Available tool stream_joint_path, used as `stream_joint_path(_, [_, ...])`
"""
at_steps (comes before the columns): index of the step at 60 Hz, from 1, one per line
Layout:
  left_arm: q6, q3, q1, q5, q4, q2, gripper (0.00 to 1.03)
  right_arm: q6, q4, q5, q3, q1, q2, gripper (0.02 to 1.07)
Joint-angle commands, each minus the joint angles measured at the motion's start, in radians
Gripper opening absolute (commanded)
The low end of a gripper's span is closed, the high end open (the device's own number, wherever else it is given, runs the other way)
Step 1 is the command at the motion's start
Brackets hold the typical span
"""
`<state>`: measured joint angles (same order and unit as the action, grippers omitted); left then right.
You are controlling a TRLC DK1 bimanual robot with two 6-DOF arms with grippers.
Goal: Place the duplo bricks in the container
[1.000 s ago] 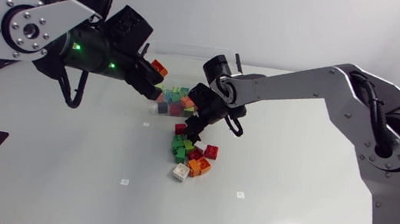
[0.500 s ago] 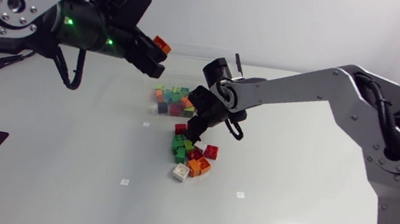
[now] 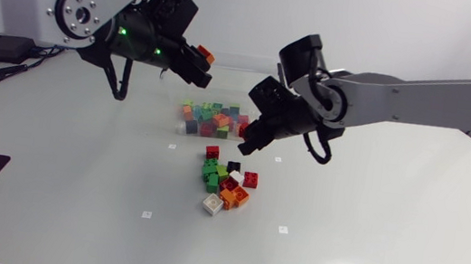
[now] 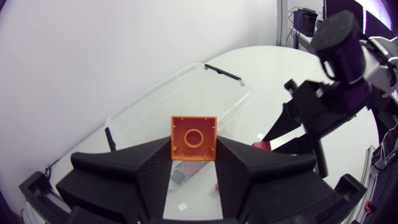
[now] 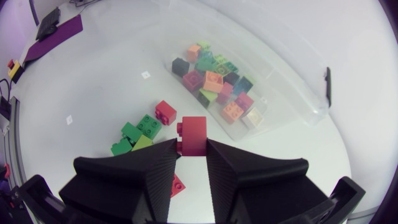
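Head view: left gripper point(image 3: 200, 65) clamps orange brick point(image 3: 204, 55), right gripper point(image 3: 249, 136) clamps red brick point(image 5: 194, 134); container point(image 5: 292, 87) lies between them, right nearer

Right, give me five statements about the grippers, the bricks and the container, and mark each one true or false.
1. The left gripper is shut on an orange brick. True.
2. The right gripper is open and empty. False: the right gripper is shut on a red brick.
3. The container holds loose bricks. True.
4. Every brick not in a gripper is inside the container. False: a pile lies on the table beside the container.
5. A white brick sits at the pile's edge farthest from the container. True.
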<state>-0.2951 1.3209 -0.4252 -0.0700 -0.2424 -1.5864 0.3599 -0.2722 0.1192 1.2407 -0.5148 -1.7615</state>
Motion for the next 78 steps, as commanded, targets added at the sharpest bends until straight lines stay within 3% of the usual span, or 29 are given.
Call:
stream_joint_path(1, [0.022,0.051,0.008,-0.004,0.025,-0.053,0.10,-0.022,-0.004,-0.004,-0.040,0.009,0.066,0.30])
stream_joint_path(9, [0.030,0.074,0.022,-0.004,0.028,-0.119,0.23,-0.036,-0.025,0.000,-0.029,0.022,0.134,0.30])
stream_joint_path(13, [0.030,0.087,0.025,-0.004,0.028,-0.147,0.37,-0.049,-0.033,0.007,-0.010,0.032,0.155,0.30])
stream_joint_path(17, [0.027,0.095,0.026,-0.002,0.018,-0.162,0.79,-0.068,-0.033,0.011,0.013,0.042,0.174,0.30])
stream_joint_path(21, [0.022,0.100,0.025,-0.002,-0.003,-0.164,0.98,-0.085,-0.033,0.019,0.039,0.050,0.177,0.30])
stream_joint_path(59, [-0.084,-0.101,0.031,-0.030,-0.043,0.072,0.98,-0.182,0.037,0.023,0.258,0.093,-0.015,0.30])
stream_joint_path(78, [-0.234,-0.258,0.049,-0.169,-0.115,0.210,0.98,-0.223,0.068,0.023,0.410,0.116,-0.184,0.30])
